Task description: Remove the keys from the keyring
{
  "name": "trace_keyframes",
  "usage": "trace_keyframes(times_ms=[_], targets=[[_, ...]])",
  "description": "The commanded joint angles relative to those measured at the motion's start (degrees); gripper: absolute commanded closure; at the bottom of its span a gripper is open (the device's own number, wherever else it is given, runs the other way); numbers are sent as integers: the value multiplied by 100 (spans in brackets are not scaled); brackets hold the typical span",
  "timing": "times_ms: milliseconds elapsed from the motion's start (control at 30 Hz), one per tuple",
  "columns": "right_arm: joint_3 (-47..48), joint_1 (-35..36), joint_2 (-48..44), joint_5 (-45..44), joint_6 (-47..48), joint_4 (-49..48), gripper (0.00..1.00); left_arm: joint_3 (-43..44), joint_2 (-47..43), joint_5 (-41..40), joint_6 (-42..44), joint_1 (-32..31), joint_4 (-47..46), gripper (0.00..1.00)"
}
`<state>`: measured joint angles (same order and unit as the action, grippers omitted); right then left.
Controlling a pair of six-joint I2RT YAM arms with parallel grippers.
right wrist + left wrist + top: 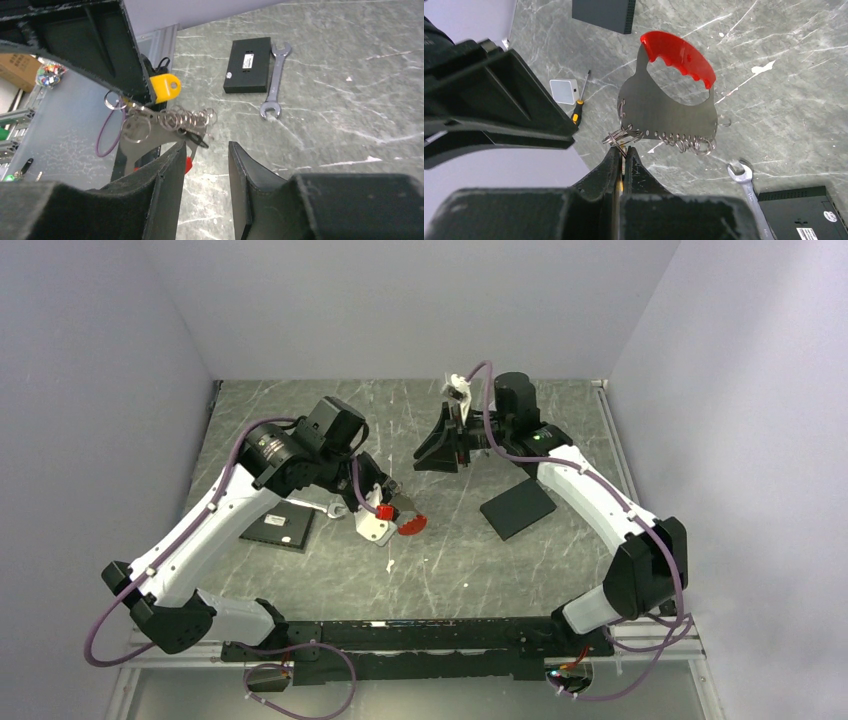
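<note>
The left hand is seen fully closed, its two dark fingers pinched on the thin wire of the keyring, a cluster of small silvery rings held just above the fingertips. From these rings a flat grey metal plate is hung, topped by a red curved plastic strip and edged along the bottom by a row of further small rings. In the top view this bundle is found near the middle of the grey marbled surface, at the end of the left arm. Of the keys, only a yellow-headed piece with a hole is made out, at the tips of the left hand in the right wrist view, together with a small dark piece hung from the rings; more of the bunch cannot be told. The right hand is seen partly open, with a clear gap between its fingers and nothing gripped; the chain of rings is found just beyond its fingertips, not touched by them. On the surface a silver wrench is laid beside a black box, a yellow-handled screwdriver is laid next to a small white square, and a second black box is seen farther off
</note>
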<state>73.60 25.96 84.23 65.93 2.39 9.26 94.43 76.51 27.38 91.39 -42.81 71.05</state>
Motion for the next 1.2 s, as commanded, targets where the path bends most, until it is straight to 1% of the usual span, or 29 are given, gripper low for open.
trace_keyframes(times_ms=[0,133,267,433,800,1033,1167], targets=[[228,203,140,-130,-230,-569,62,-12,-127,357,607,-66,-97,100],[275,512,272,-191,-121,-472,64,-4,-99,347,597,-77,-151,100],[355,724,349,-13,233,-64,64,14,-67,309,559,-77,-156,100],[398,733,266,268,663,497,65,-42,-83,247,469,-77,-152,100],[530,734,30,347,1266,1417,60,-47,-28,164,356,-78,-44,100],[838,736,-48,414,2239,2346,58,40,29,152,350,-72,82,100],[1080,732,-64,290,2491,2603,58,66,55,179,328,-77,89,100]])
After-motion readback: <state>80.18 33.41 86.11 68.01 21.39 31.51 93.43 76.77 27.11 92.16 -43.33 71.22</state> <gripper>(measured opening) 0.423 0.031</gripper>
